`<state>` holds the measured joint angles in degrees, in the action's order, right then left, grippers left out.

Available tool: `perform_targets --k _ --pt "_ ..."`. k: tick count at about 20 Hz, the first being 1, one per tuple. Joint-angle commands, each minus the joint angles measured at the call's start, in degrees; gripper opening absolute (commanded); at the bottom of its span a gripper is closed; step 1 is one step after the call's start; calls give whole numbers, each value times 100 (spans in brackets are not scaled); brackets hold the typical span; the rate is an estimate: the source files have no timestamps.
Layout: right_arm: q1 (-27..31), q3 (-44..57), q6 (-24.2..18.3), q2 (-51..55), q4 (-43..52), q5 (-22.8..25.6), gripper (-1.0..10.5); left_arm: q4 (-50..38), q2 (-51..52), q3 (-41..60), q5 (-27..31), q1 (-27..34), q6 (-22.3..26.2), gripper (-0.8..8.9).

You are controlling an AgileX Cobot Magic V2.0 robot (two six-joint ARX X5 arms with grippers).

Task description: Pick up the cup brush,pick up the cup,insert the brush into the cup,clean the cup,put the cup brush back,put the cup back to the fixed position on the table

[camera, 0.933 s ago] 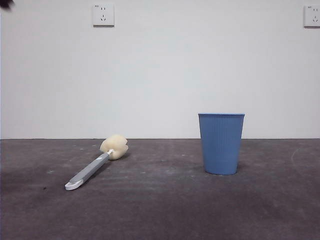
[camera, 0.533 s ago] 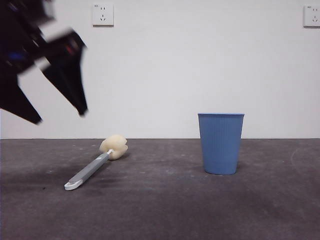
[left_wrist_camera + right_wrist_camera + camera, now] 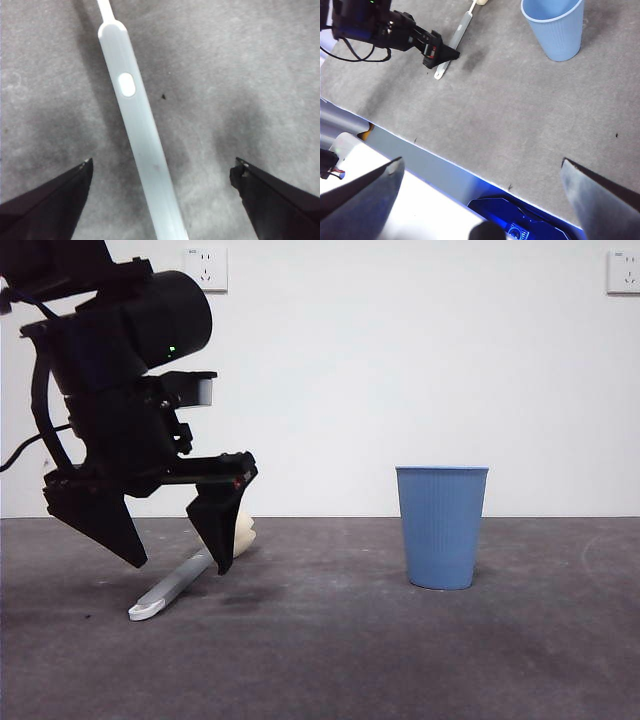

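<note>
Tools first: we see the left tool low at the nine o'clock side of the front view, its two black jaws spread wide and pointing down, one on each side of the cup brush. From the left wrist camera the left tool has the grey handle of the cup brush running between its parted jaws, with clear surface showing on both sides of the handle, so nothing is gripped. We find the brush lying flat on the surface, its white tip nearest the camera and its cream sponge head mostly hidden behind one jaw. At about three o'clock from the brush, well apart from it, the cup stands upright on its narrow base, mouth up. From the right wrist camera we look down from high above: the right tool holds its jaws wide apart over the near edge of the surface, far from the cup, the cup brush and the left tool.
</note>
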<state>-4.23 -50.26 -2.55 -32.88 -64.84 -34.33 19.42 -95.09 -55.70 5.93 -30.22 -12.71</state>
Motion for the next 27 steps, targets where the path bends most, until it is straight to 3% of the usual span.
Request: perform_targets --k 1,6,9,11,14,17,19,27 --pt "-11 -28 11 -2 24 15 626 -120 -188 -2 125 -20 -177 469" --pt "-11 -28 9 -2 28 17 626 -127 -313 -2 151 -55 -284 465" --pt "-11 -28 9 -7 28 15 626 -87 -352 -2 153 -55 -444 330" --pt "-11 -28 9 -7 26 15 626 -85 -398 -2 146 -55 -671 302" --pt "-11 -28 9 -7 26 15 626 -68 -402 -2 138 -81 -684 152" --pt "-11 -26 9 -7 26 13 626 63 -404 -2 144 -81 -684 123" --pt "-11 -28 9 -7 26 13 626 98 -407 -2 142 -81 -684 -14" --pt "-11 -26 66 -225 50 13 626 240 4 -7 118 -79 -549 -9"
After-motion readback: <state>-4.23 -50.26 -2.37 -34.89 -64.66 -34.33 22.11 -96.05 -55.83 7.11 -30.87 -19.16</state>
